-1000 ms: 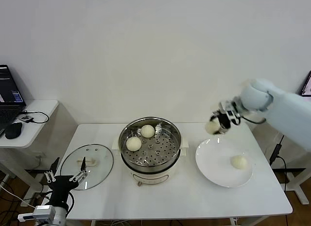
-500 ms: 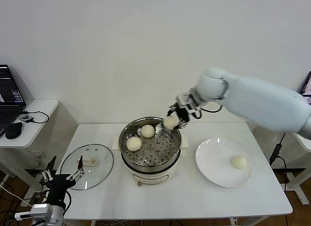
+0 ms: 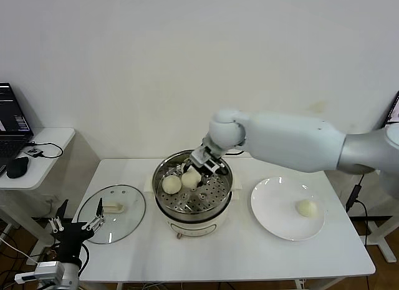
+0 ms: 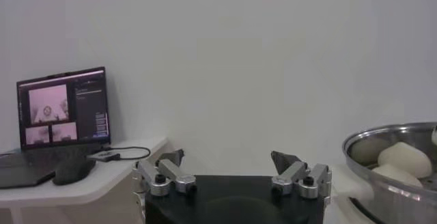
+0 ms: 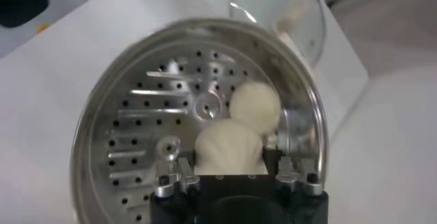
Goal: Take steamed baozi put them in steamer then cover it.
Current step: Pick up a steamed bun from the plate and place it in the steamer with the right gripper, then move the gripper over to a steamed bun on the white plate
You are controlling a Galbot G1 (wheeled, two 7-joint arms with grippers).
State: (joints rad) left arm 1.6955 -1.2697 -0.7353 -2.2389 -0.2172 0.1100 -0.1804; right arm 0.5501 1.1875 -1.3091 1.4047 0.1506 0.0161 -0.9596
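Note:
The steamer (image 3: 193,206) stands mid-table on its cream base. Two baozi (image 3: 171,184) lie on its perforated tray. My right gripper (image 3: 198,168) reaches into the pot from the right, shut on a third baozi (image 3: 191,178) held low over the tray. In the right wrist view that baozi (image 5: 230,149) sits between the fingers, with a lying baozi (image 5: 255,106) just beyond. Another baozi (image 3: 305,207) lies on the white plate (image 3: 274,218). The cover (image 3: 93,222) lies flat left of the steamer. My left gripper (image 3: 75,225) is open and empty at the front-left table edge.
A side table at far left holds a laptop (image 3: 12,118) and a mouse (image 3: 17,168). The left wrist view shows the open left gripper (image 4: 227,160), the steamer rim (image 4: 382,140) beside it and the laptop (image 4: 63,106). My right arm spans over the table's back right.
My right gripper has carried the baozi from above the plate leftward and down into the steamer. The left gripper has drifted slightly left.

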